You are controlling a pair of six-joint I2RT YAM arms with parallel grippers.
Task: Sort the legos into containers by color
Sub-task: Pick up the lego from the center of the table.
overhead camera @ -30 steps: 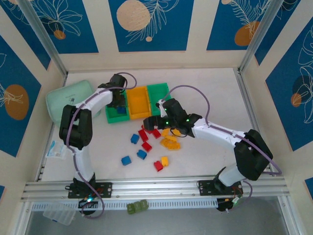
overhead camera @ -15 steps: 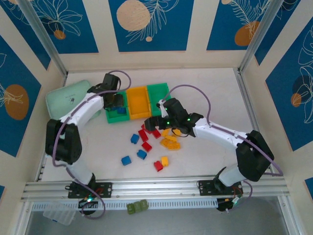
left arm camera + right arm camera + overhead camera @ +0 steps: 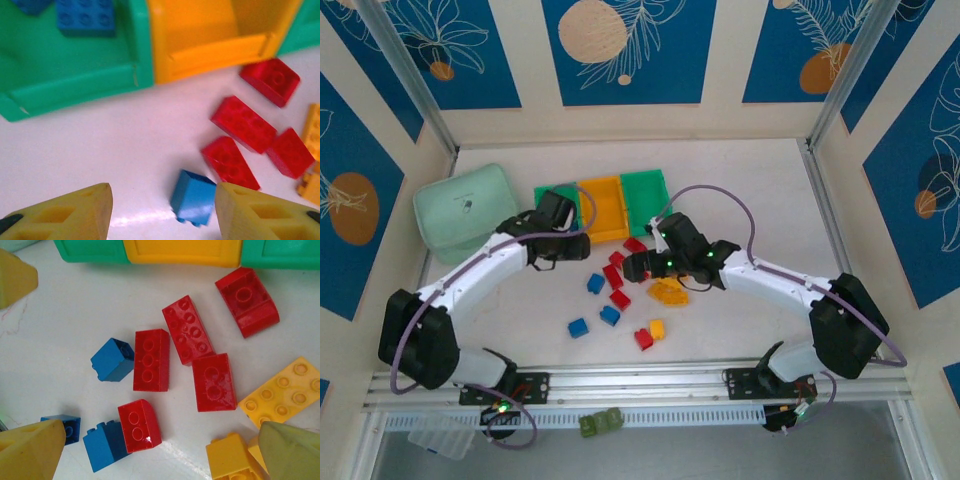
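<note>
A mint-green tub (image 3: 465,210) lies well off to the outer side of the left end effector (image 3: 162,196), and the bench (image 3: 525,310) on its near side is bare and open. Its fingers are spread and pinch nothing. A blue brick (image 3: 193,196) sits on the bench between the tips, close to one of them. Just beyond the tips runs the near wall of a green bin (image 3: 75,87) holding blue pieces (image 3: 85,17), with an orange bin (image 3: 210,50) touching it. Red bricks (image 3: 242,122) lie to the inner side. The right end effector (image 3: 162,452) hangs spread wide and empty over the loose pile, with a rounded red brick (image 3: 140,425) between its fingers and a yellow brick (image 3: 230,457) near one. On its outer side the bench is bare up to the side rail (image 3: 825,200).
</note>
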